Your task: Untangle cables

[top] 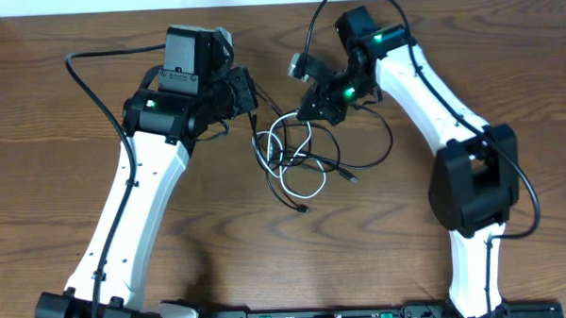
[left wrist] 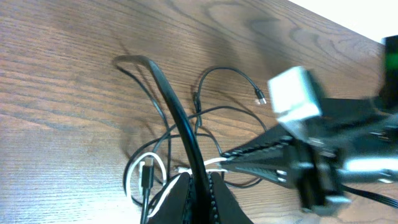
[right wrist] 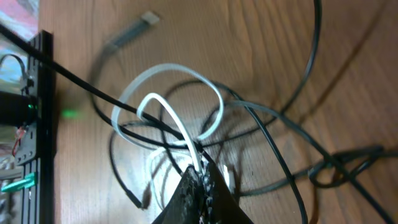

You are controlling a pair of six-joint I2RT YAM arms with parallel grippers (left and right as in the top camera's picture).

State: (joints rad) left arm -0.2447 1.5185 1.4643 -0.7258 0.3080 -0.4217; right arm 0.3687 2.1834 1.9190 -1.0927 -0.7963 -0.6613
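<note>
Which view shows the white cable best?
Right wrist: white cable loops fill the frame, running into the shut right tool. Overhead shows most of it, but small. Left wrist catches a loop and strands running to the right tool.

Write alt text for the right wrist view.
The right hand, shut, appears to pinch a white cable at the bottom of the frame. The cable loops over tangled black cables on a wooden table.

White arm links point(top: 133, 197), black joints point(top: 468, 186), green LEDs point(top: 381, 38), black ribbed fingers point(right wrist: 189, 196).
</note>
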